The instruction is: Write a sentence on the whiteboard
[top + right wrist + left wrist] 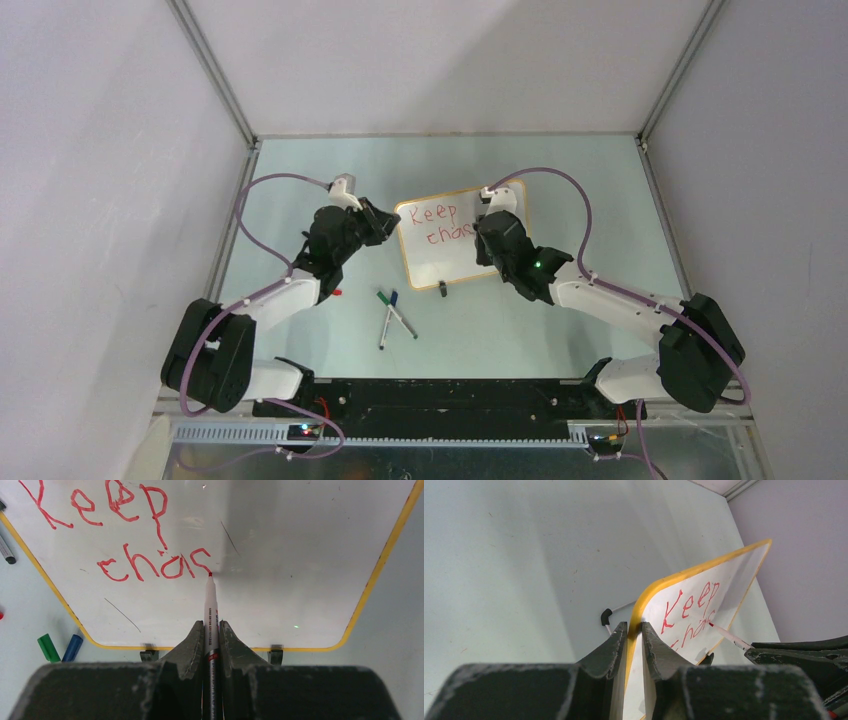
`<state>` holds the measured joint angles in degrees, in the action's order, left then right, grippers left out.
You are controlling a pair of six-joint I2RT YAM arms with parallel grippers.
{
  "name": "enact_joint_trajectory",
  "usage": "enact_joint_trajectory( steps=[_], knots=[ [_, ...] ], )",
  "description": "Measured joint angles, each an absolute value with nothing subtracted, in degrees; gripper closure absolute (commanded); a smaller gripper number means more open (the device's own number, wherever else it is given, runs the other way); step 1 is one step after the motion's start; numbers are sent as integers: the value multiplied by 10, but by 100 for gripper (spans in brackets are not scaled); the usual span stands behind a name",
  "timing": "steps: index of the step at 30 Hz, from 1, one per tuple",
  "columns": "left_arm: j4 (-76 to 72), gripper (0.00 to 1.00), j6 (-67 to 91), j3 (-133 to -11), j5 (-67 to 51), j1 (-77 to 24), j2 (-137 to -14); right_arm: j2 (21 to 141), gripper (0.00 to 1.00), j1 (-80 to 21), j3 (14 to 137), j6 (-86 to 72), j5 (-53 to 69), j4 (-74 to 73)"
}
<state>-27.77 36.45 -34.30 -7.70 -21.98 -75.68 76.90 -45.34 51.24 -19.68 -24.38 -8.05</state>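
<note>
While two spare markers (383, 318), capped green and blue, lie nearest the bases, the left gripper (634, 628) pinches the left frame of the mid-table whiteboard (445, 262). The right gripper (211, 629), covering the board's right side, clamps a red-tipped marker (210, 597). The sentence (125, 535) reads "Keep chas".

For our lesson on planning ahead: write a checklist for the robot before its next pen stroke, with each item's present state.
1. Left gripper clamped on whiteboard edge: ok.
2. Right gripper holding marker: ok.
3. Marker tip at last letter's end: ok.
4. Bare board right of writing: ok.
5. Writing complete: not ok, reads "Keep chas".
6. Spare markers apart from the board: ok.
</note>
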Motion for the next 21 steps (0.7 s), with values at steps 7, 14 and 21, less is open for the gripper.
enact_joint_trajectory(
  steps=[7,14,21],
  knots=[
    [-277,81,364,-343,-77,-220,-756,769,100,-454,512,-196,-243,-84],
    [-277,81,364,-343,-77,-220,-756,769,100,-454,512,-194,-234,-86],
    [-277,81,364,-343,-77,-220,-756,769,100,-454,512,-192,-223,-87]
  ],
)
